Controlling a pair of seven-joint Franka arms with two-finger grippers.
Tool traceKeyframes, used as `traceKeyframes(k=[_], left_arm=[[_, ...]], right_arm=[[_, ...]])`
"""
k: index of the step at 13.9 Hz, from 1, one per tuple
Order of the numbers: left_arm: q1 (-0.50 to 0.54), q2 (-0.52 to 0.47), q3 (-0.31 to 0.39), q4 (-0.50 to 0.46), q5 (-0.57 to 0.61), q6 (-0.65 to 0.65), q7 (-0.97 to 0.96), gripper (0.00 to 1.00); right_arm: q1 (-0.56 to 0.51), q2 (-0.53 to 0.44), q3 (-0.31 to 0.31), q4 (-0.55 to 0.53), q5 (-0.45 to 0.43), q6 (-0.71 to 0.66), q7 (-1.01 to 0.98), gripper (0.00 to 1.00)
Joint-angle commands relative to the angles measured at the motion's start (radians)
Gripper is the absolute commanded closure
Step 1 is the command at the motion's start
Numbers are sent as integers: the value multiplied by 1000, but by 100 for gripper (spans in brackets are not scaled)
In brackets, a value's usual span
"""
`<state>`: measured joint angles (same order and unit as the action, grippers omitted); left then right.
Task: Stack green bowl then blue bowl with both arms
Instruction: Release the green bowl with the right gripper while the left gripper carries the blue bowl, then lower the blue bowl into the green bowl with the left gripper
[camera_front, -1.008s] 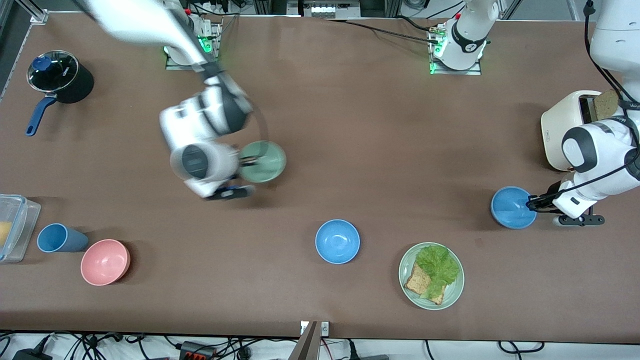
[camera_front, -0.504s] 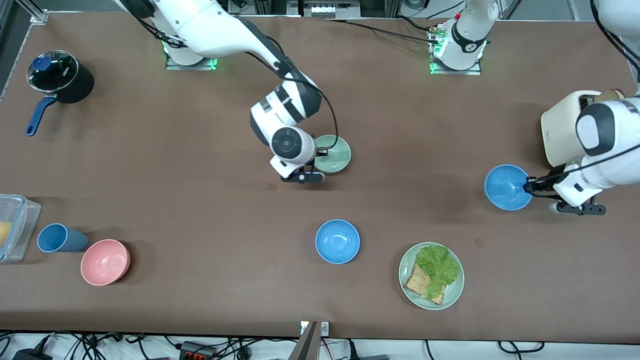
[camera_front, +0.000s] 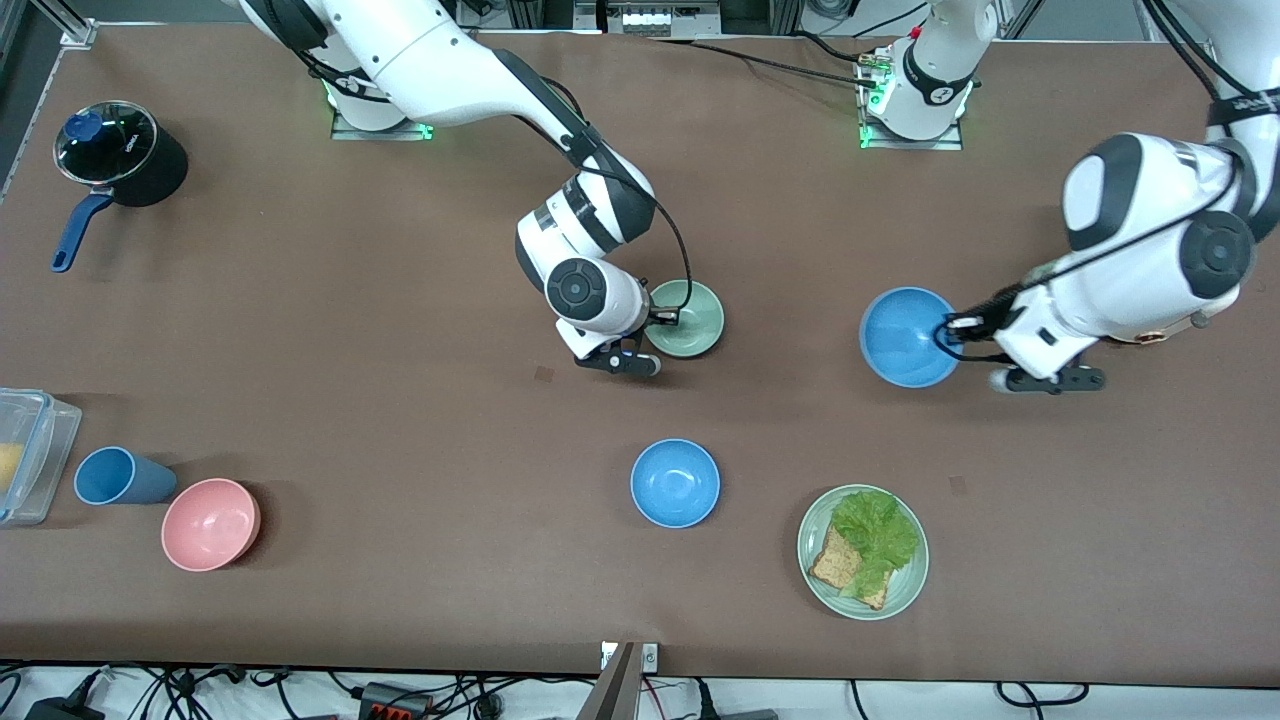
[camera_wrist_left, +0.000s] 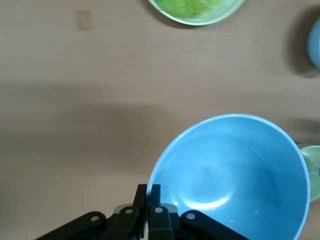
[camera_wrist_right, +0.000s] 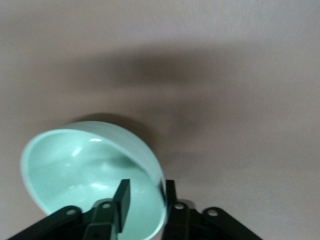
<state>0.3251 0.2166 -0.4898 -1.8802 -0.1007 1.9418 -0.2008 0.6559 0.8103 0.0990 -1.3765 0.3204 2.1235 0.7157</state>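
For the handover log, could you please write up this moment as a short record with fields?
right tool: opening at the rim of the green bowl, at mid-table
left tool: shut on the rim of the blue bowl, held tilted above the table toward the left arm's end
second blue bowl: alone on the table, nearer the front camera than the green bowl
plate with bread and lettuce: beside the second blue bowl
stacking: not yet done; the bowls are apart

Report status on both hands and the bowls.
Right hand opening at green bowl rim, mid-table. Left hand shut on blue bowl, carried above the table. Second blue bowl nearer camera, clear between.
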Motion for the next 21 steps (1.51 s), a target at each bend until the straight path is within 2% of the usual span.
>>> traceKeyframes(k=[1, 4, 6, 8, 10, 13, 16, 17, 19, 21], left_arm=[[14, -31, -79, -17, -24, -12, -80, 99], [5, -25, -113, -19, -24, -4, -164, 97], [3, -14, -163, -25, -24, 20, -204, 97], [-1, 18, -228, -27, -24, 66, -294, 97], [-67, 65, -253, -28, -22, 135, -411, 96], [-181, 131, -246, -33, 8, 227, -529, 96], [-250, 187, -245, -36, 146, 267, -676, 96], [-270, 204, -245, -34, 212, 270, -733, 96], [-274, 228, -246, -34, 306, 272, -781, 96], [-273, 244, -245, -34, 325, 292, -787, 96]], right_arm=[[-16, -112, -65, 30, -18, -137, 19, 0], [-44, -239, -188, 31, -72, -258, 1, 0], [-61, -292, -257, 31, -164, -338, -117, 0], [-102, -325, -330, 40, -172, -379, -232, 0], [-148, -348, -372, 40, -172, -387, -275, 0], [-231, -385, -369, 40, -175, -389, -360, 0], [-309, -388, -375, 42, -169, -405, -423, 0], [-359, -402, -354, 42, -166, -401, -447, 0], [-496, -434, -245, 39, -182, -396, -537, 0], [-559, -473, -223, 30, -230, -395, -585, 0]])
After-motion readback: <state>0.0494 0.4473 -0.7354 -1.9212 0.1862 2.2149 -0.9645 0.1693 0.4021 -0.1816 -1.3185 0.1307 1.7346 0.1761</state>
